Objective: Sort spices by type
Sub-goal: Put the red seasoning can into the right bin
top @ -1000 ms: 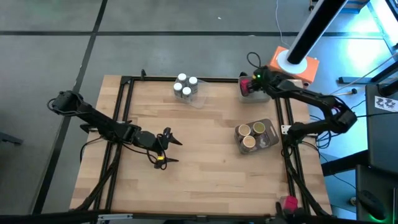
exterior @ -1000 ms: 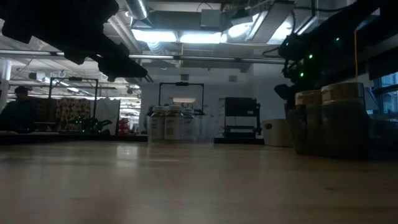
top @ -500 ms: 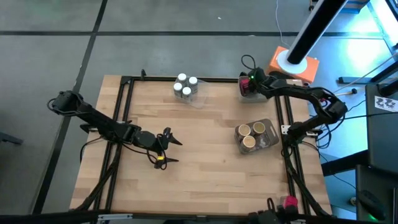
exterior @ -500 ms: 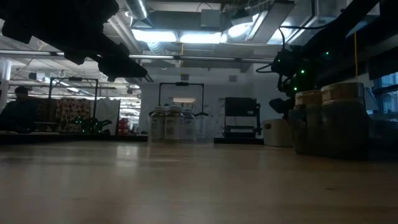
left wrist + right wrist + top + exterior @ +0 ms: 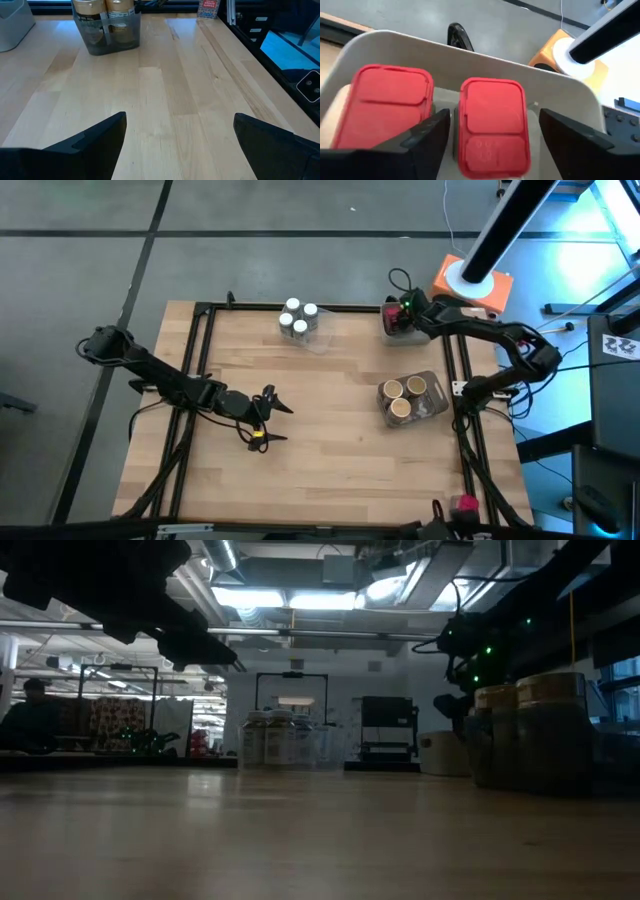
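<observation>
Surface [image 5: 330, 420]: pale wooden top inside a dark metal frame.

White-lidded jars [image 5: 297, 318]: a cluster of four in a clear tray, at the far edge, left of centre. In the low view they stand in the middle distance [image 5: 275, 736].

Tan-brown jars [image 5: 403, 395]: three round lids in a dark tray [image 5: 436, 405], on the right side, mid-depth. The low view shows them tall and close at the right [image 5: 525, 730]; the left wrist view sees them across bare wood [image 5: 106, 22].

Red packets [image 5: 492, 125]: two side by side in a pale grey tray [image 5: 470, 57], at the far right corner of the surface [image 5: 393, 320]. One more red packet [image 5: 209, 8] stands at the frame edge in the left wrist view.

Right gripper [image 5: 404, 310]: directly over the grey tray, fingers [image 5: 417, 137] apart, one either side of the right-hand packet and clear of it; nothing held.

Left gripper [image 5: 272, 420]: over open wood on the left half, well apart from every container, fingers [image 5: 92, 142] spread wide, nothing between them.

Surroundings: orange box [image 5: 472, 285] with a white disc on it, beyond the far right corner, off the surface; a pink item [image 5: 464, 505] by the near right frame leg. A person [image 5: 30, 720] is seated in the room behind, far left.
</observation>
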Robot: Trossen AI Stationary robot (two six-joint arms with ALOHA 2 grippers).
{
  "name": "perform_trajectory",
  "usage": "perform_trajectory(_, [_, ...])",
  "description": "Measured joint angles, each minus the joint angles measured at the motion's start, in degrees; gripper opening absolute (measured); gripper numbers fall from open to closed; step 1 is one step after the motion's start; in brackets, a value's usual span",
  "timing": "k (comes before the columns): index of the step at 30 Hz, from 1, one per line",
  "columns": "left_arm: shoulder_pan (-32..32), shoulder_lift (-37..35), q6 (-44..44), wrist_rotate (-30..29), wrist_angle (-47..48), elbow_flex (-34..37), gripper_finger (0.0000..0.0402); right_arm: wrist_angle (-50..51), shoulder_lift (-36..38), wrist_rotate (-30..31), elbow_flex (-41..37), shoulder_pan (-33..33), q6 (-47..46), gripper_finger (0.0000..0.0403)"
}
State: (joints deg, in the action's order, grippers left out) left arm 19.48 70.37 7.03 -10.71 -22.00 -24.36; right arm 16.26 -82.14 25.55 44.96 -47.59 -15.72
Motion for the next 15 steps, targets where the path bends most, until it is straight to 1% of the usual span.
perform_trajectory(4, [-0.01,0.00,0.00,0.00,0.00,0.02,0.0351,5.87,4.21,-1.42,3.37,0.21,1.65,0.0308])
perform_trajectory(6, [0.00,0.00,-0.01,0.01,-0.01,0.02,0.0351,10.03,6.25,-1.87,4.95,1.43,2.59,0.0309])
perform_trajectory(11, [-0.01,0.00,-0.02,0.01,-0.02,0.02,0.0351,17.41,12.65,-0.99,7.69,7.55,3.94,0.0309])
perform_trajectory(15, [0.00,0.00,0.00,0.01,-0.01,0.02,0.0351,22.71,17.81,-2.43,7.95,13.64,3.91,0.0309])
